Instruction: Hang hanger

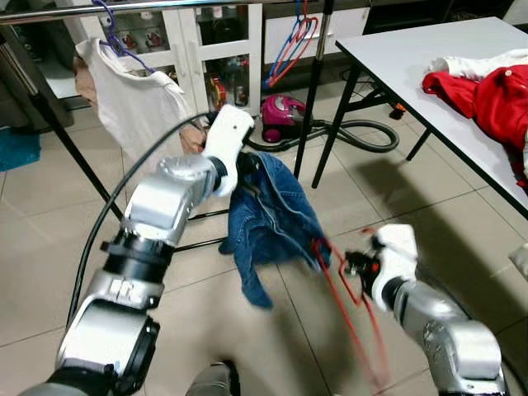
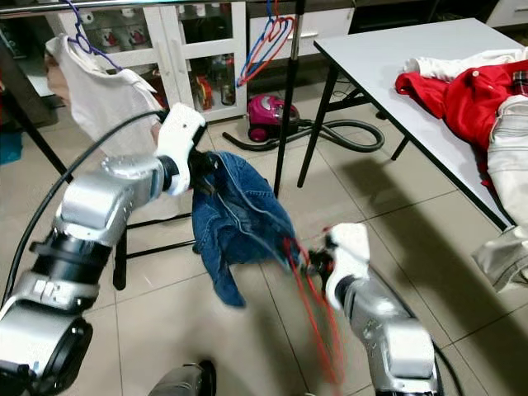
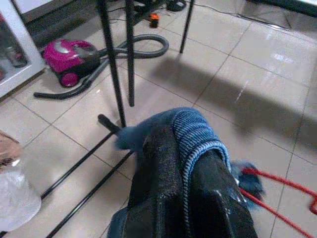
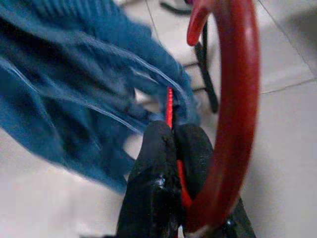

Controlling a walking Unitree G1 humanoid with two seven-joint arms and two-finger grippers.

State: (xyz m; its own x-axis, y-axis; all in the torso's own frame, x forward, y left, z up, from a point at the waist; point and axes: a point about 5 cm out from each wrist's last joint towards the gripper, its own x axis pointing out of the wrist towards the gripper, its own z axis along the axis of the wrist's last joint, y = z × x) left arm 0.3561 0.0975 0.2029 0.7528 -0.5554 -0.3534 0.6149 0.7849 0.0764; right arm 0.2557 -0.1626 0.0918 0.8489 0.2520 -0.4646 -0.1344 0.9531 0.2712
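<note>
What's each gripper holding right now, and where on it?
Left gripper pinches the blue denim garment by a folded edge. Right gripper is shut on the red hanger, on its thin wire beside the hook.

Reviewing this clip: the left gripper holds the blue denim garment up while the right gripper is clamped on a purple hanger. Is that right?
Not quite: the hanger in the right gripper is red, not purple, as the right wrist view shows, with the fingers shut on its thin wire. The rest holds: the left gripper holds the blue denim garment up.
</note>
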